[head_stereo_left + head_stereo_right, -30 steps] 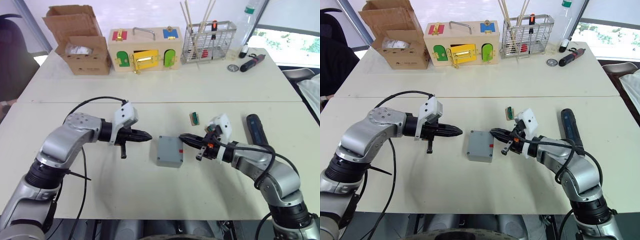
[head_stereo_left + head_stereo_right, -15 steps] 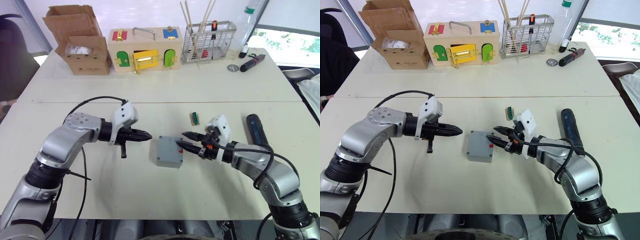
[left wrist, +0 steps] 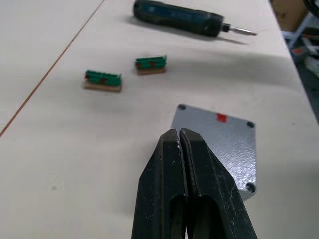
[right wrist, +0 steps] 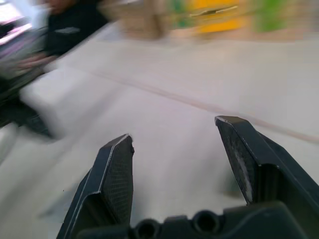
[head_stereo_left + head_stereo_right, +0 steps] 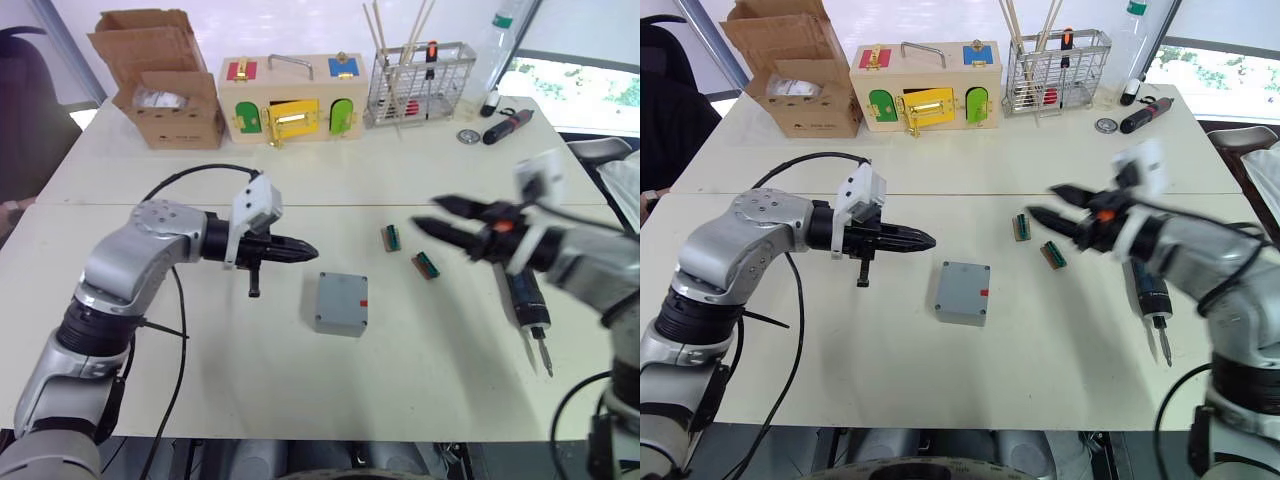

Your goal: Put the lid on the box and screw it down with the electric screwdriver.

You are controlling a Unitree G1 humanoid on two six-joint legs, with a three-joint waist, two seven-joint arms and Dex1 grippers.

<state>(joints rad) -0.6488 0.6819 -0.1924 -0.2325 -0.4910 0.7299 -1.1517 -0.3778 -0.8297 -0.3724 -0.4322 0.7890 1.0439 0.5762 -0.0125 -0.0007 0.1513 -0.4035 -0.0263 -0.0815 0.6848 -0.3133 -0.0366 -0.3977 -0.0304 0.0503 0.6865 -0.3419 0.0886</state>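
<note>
Black fingers pressed together on the left gripper (image 5: pixel 305 251) hover just left of the box (image 5: pixel 340 303), lid seemingly on, while the right gripper (image 5: pixel 432 217), fingers wide and empty, may fumble the electric screwdriver (image 5: pixel 527 308) lying right of it.

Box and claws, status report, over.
Left claw shut, empty, beside the box. Right claw open, empty, raised above the table. Lid on the box; electric screwdriver lies untouched to its right. Two green blocks between them.
</note>
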